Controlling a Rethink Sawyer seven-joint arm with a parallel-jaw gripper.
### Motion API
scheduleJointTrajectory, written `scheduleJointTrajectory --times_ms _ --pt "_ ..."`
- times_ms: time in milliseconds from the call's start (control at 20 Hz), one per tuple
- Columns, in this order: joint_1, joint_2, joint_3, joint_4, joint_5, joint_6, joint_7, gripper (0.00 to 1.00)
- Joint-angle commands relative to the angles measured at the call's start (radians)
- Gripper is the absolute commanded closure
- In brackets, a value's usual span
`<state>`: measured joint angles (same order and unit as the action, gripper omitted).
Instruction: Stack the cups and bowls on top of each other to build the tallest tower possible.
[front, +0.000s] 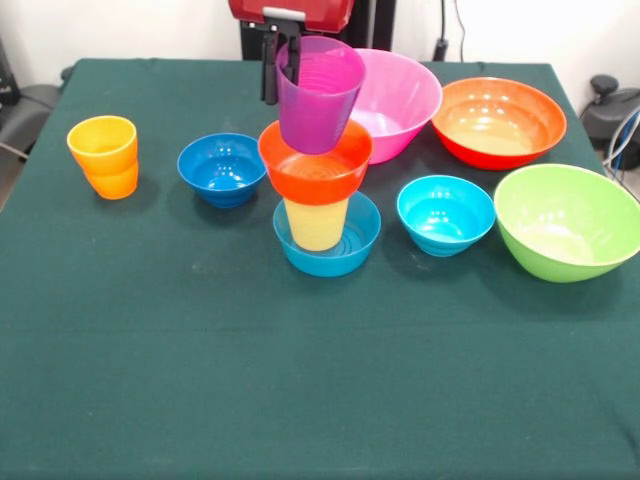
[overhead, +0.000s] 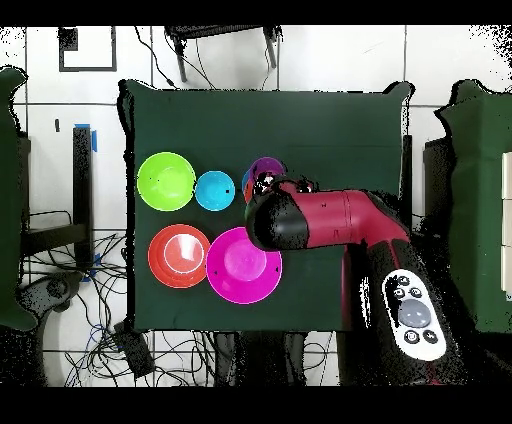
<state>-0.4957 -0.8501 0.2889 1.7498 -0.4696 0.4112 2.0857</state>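
Far left of the front view, the orange cup (front: 103, 156) stands alone on the green table (front: 200, 380), well apart from everything — spare height waiting, I'd say. Next along, the dark blue small bowl (front: 222, 168) sits upright and unused, just left of the action.

Now the tower (front: 318, 190): the mid-blue small bowl (front: 328, 240) as base, the pale yellow cup (front: 316, 222) standing in it, the orange-red small bowl (front: 315, 162) seated on the cup's rim, and the purple cup (front: 318, 93) at the very top, tilted a little. The gripper (front: 282, 65) comes down from above with its dark fingers pinching the purple cup's left rim, one outside the wall, one seemingly inside — closed on it. A rim pinch makes sense here: it leaves the cup's base free to settle into the bowl. Whether that base already rests in the orange-red bowl or hangs just above it, I cannot tell.

Moving right, the pink large bowl (front: 395, 100) sits behind the tower, partly screened by the purple cup. Then the cyan small bowl (front: 445, 213), the orange-red large bowl (front: 498, 121) behind it, and the lime green large bowl (front: 567, 220) at the right edge.

From overhead the arm (overhead: 330, 222) covers most of the tower — only part of the purple cup and edges of the blue and orange-red bowls show — and the orange cup and dark blue bowl go unseen.
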Motion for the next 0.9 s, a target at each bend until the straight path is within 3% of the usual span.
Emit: scheduleJointTrajectory --times_ms 50,900 --pt "0.024 0.063 0.035 -0.046 -0.068 -0.011 -0.05 1.0" --pt "0.038 0.067 0.027 -0.044 -0.069 -0.016 -0.035 1.0"
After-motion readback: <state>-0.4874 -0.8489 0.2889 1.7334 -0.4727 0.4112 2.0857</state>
